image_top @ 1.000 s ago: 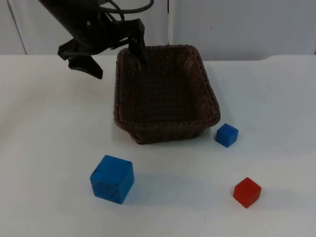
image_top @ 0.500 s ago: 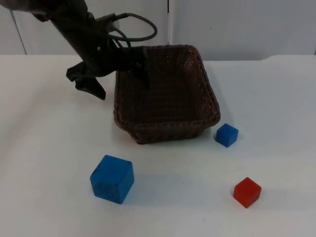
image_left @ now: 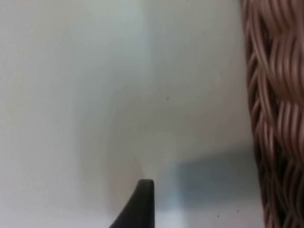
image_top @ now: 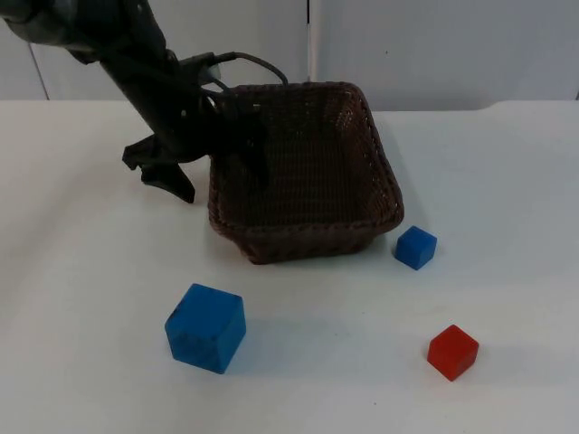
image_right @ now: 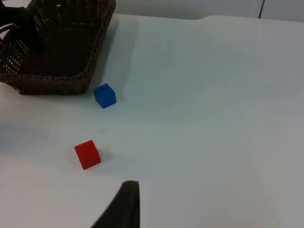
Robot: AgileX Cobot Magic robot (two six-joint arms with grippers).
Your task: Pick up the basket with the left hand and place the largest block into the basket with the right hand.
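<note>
Left gripper [image_top: 213, 163]: spread, fingers straddling basket [image_top: 312, 194] left rim, upper-left frame.
Table [image_top: 507, 181]: right side holding red block and small blue block.

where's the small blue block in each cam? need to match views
Top view: small blue block on the white table, just off the brown basket's near right corner, apart from it.
Right wrist view: the small blue block lies beside the basket's corner, with the red block nearer the camera.
Left wrist view: not in it; the basket's woven wall and table are there.
Shared landmark: the basket.
</note>
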